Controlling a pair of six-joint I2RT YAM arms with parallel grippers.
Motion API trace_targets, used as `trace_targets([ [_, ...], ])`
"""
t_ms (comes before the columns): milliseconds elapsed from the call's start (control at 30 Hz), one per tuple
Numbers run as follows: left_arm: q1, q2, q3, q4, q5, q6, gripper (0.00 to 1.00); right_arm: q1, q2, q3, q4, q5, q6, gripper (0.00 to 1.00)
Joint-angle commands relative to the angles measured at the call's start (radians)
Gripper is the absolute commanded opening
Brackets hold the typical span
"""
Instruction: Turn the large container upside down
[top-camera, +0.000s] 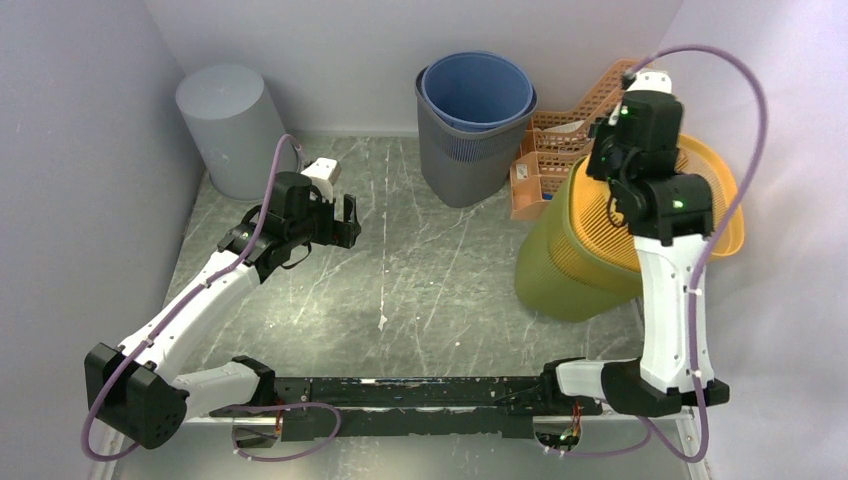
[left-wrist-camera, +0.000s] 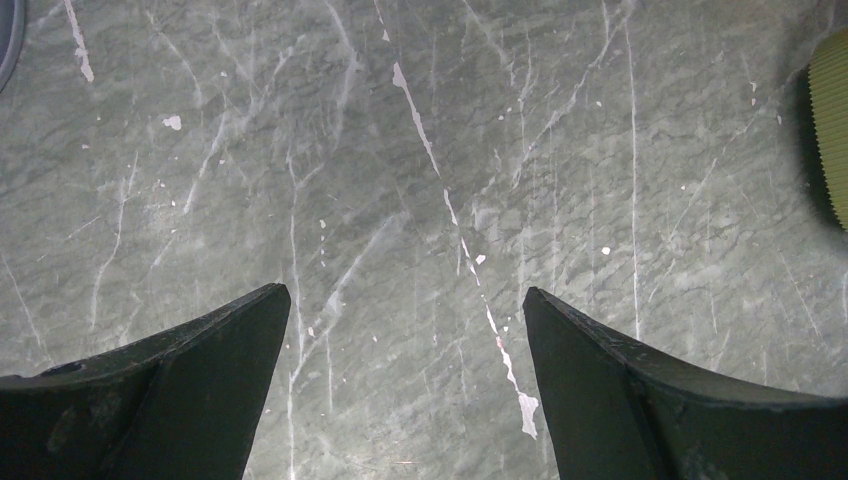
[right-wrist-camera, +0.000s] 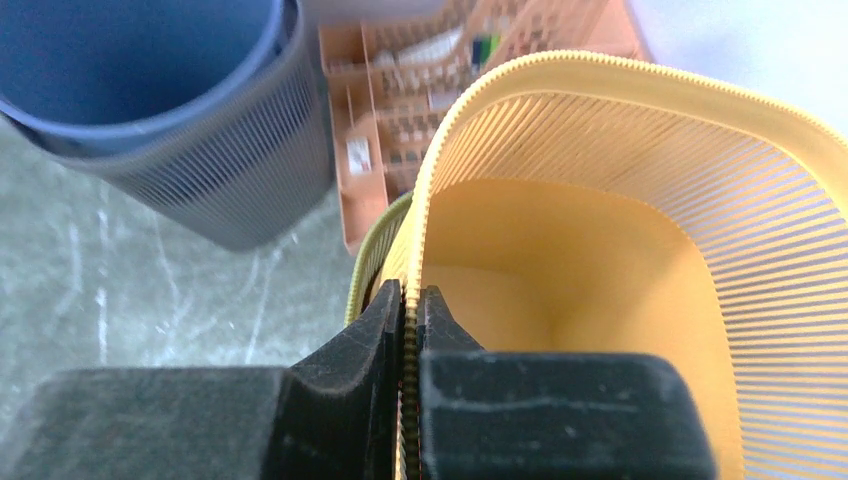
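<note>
The yellow basket (right-wrist-camera: 600, 230) is tipped up at the right of the desk (top-camera: 420, 280), its rim pinched tight by the right tool (right-wrist-camera: 410, 300) — a thin, edge-on grip. A greenish basket (top-camera: 565, 270) looks nested around it, so only the inner one might get lifted out. The rim could also be lost mid-flip, or the crate (right-wrist-camera: 375, 150) just behind could get clipped. The left tool (left-wrist-camera: 402, 292) is spread wide over bare desk — no support is given.
</note>
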Motion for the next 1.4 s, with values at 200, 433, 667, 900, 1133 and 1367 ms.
trace_targets([
  [200, -0.013, -0.007, -0.003, 0.03, 0.001, -0.007, 1.0, -0.001, -0.162, 0.17, 0.163, -0.056, -0.047, 0.0],
  [433, -0.013, -0.018, 0.002, 0.018, -0.026, 0.006, 1.0, -0.001, -0.283, 0.123, 0.331, -0.146, -0.031, 0.0],
  [667, -0.013, -0.03, 0.009, 0.015, -0.026, 0.003, 0.99, -0.002, -0.298, 0.194, 0.387, -0.219, -0.027, 0.0],
  [900, -0.013, -0.049, 0.045, 0.001, -0.06, 0.015, 1.0, -0.002, -0.414, 0.055, 0.583, -0.352, 0.038, 0.0],
  [1133, -0.012, -0.085, 0.131, -0.004, -0.119, 0.029, 0.99, -0.003, -0.415, 0.04, 0.704, -0.523, 0.104, 0.0],
  [1367, -0.013, -0.11, 0.217, -0.007, -0.176, 0.04, 1.0, -0.018, -0.37, -0.021, 0.842, -0.725, 0.246, 0.0],
])
